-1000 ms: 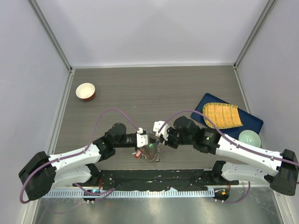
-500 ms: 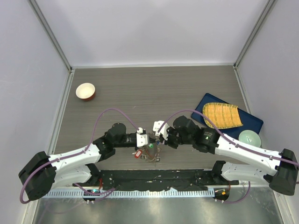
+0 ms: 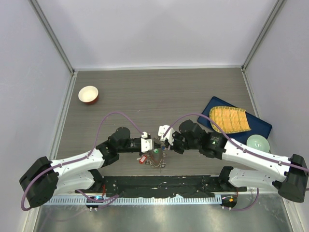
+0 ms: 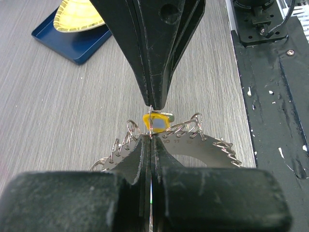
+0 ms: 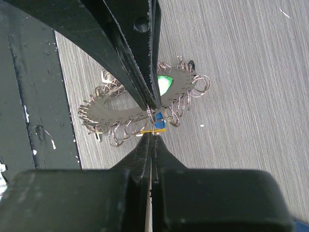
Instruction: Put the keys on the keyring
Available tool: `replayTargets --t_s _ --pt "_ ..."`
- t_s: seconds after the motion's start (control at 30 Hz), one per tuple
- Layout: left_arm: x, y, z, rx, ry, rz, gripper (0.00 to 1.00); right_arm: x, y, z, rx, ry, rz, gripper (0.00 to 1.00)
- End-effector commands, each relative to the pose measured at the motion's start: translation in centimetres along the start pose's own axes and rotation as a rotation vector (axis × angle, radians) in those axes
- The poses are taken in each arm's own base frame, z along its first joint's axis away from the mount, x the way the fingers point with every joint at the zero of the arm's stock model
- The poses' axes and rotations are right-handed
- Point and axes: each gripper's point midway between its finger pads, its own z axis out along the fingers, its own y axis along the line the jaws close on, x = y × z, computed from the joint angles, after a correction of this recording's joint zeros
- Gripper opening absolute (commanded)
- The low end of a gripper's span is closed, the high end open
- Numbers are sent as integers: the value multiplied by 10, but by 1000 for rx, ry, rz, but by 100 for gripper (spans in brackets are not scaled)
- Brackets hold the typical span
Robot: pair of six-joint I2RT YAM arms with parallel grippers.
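Observation:
The keyring (image 4: pixel 212 147), a flat grey toothed disc with small wire loops round its rim, hangs in the air from both grippers near the front edge; it also shows in the right wrist view (image 5: pixel 120 110) and the top view (image 3: pixel 157 160). My left gripper (image 4: pixel 151 137) and right gripper (image 5: pixel 153 136) meet tip to tip over its rim. Both are shut on the same thin wire loop, which carries a key with a yellow-and-blue tag (image 4: pixel 156 122). A green tag (image 5: pixel 164 82) and a red tag (image 3: pixel 143 159) lie at the ring. The key blades are mostly hidden.
A red-and-white bowl (image 3: pixel 88 94) stands at the far left. A blue tray (image 3: pixel 258 126) with a yellow ridged item (image 3: pixel 229 119) and a pale green bowl (image 3: pixel 257 143) are at the right. A black mat (image 3: pixel 159 183) runs along the near edge.

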Motion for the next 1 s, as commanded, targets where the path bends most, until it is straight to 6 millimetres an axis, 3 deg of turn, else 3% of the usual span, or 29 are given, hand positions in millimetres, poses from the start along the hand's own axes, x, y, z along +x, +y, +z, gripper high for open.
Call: replayTargets --t_s 0.0,0.97 --pt "-28 3 5 5 -105 51 0 -22 0 2 -19 -82 -20 1" --pt "-48 -4 9 16 -184 64 0 -20 3 13 -45 -65 0 1"
